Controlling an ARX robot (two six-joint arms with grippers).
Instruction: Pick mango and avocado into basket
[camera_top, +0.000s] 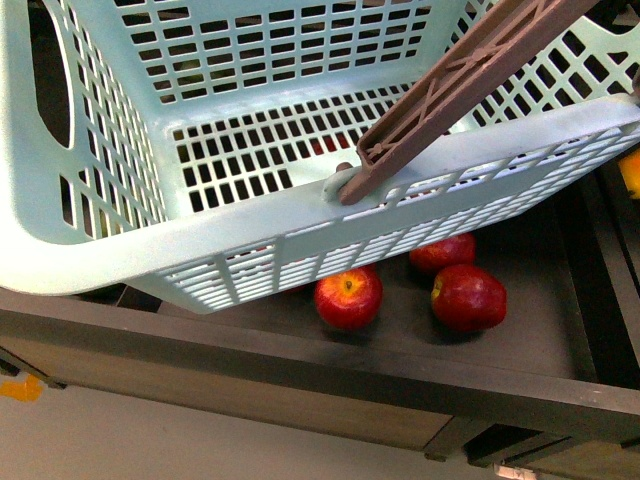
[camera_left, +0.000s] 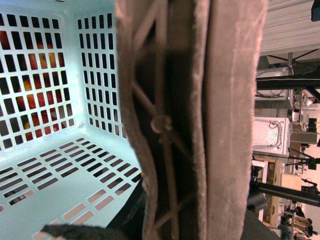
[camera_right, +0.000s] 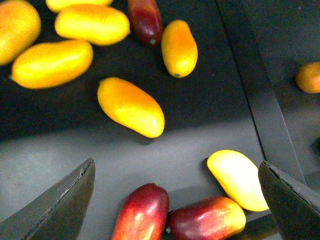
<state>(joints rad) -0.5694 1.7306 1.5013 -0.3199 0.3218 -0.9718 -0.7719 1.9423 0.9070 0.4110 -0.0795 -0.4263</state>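
Right pincer (camera_right: 176, 162) wide open, empty, over mango (camera_right: 131, 106) lying among other fruit. Mango looks smooth, firm, likely slippery and bruisable; grip across its narrow middle. Avocado not seen. Basket (camera_top: 200, 240) raised, empty. Its handle (camera_left: 190, 125) fills the left wrist view, so cannot tell left pincer state.

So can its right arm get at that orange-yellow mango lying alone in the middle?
Probably yes: the right gripper is open, and the mango lies uncovered, touching no other fruit.
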